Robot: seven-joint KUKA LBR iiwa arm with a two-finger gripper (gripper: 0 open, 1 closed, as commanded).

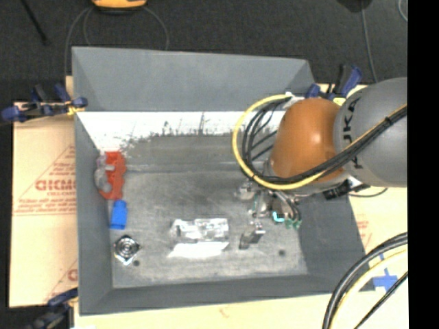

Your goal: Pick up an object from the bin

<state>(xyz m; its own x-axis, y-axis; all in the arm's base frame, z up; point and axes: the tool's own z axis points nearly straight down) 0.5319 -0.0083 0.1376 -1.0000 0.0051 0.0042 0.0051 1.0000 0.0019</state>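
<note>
**End effector point(252, 233) beside clear silvery packet point(200, 229)**

Low over bin floor, just right of packet; open or closed: cannot tell. Packet nearest, hence likeliest pick. Well left of packet, out of easy reach: blue block point(119, 214), red piece point(112, 173), metal knob point(126, 249).

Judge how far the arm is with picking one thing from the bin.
Done: the gripper is down inside the grey metal bin, just right of the clear crinkled plastic packet. In hand: nothing visibly lifted; the packet lies on the floor. Left: grasp and lift. The red plastic piece, small blue block and shiny round metal part lie by the left wall.
</note>
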